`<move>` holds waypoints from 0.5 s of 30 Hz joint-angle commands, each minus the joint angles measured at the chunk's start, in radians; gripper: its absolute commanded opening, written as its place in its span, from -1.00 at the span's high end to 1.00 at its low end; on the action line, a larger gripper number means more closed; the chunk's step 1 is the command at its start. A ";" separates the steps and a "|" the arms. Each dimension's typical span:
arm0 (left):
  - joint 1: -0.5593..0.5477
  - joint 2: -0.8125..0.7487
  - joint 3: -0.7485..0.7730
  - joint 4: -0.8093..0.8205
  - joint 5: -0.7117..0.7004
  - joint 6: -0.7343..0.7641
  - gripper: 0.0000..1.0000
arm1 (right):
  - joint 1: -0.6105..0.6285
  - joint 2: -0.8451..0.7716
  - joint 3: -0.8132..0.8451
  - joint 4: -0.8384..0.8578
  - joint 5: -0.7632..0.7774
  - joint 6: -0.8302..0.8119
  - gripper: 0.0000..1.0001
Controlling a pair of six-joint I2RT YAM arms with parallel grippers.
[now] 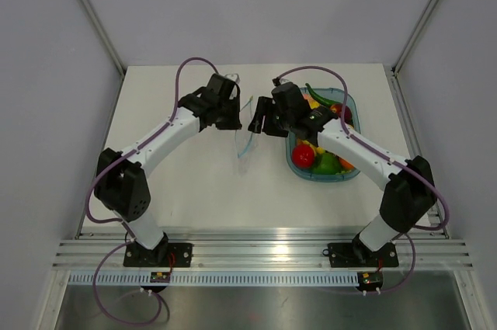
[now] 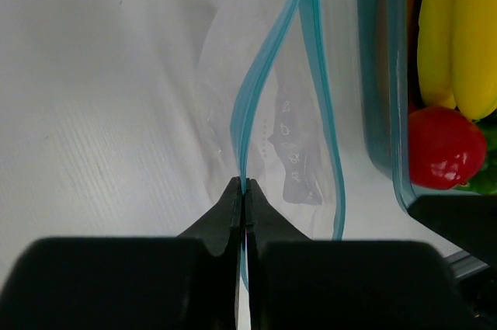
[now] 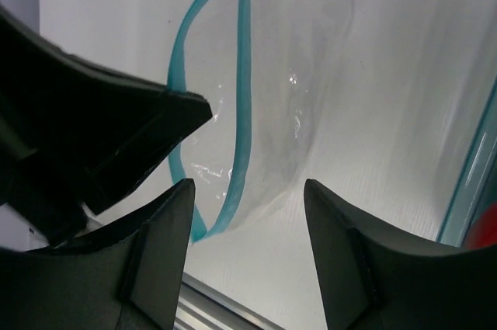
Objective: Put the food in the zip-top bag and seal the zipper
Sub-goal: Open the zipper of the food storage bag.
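The clear zip-top bag (image 1: 244,142) hangs between the two grippers at the table's middle. Its light blue zipper (image 2: 268,66) stands parted, the two strips bowed apart. My left gripper (image 2: 245,187) is shut on one zipper strip; it also shows in the top view (image 1: 235,119). My right gripper (image 3: 248,190) is open, its fingers either side of the bag's lower mouth corner, touching nothing; it also shows in the top view (image 1: 259,122). A red fruit (image 1: 304,156) and an orange fruit (image 1: 346,164) lie in the tray. The yellow fruit is bananas.
A blue-tinted clear tray (image 1: 351,177) sits right of the bag, under the right arm. It holds yellow bananas (image 2: 458,35), a green pepper (image 1: 327,163), a green chili (image 1: 321,95) and a second red piece (image 1: 344,112). The tray wall (image 2: 380,74) is close to the bag.
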 commanded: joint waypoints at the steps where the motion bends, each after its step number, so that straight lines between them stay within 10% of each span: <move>1: -0.002 -0.074 -0.009 0.022 0.033 0.000 1.00 | 0.010 0.083 0.081 -0.015 0.056 -0.007 -0.31; 6: -0.002 -0.094 -0.023 0.018 0.064 0.015 1.00 | 0.010 0.166 0.137 -0.031 0.047 -0.027 0.04; 10: -0.003 -0.117 -0.009 -0.024 0.030 0.058 1.00 | 0.010 0.167 0.126 -0.029 0.077 -0.034 1.00; 15: 0.000 -0.150 0.057 -0.131 -0.085 0.167 1.00 | 0.008 0.155 0.107 -0.018 0.107 -0.014 1.00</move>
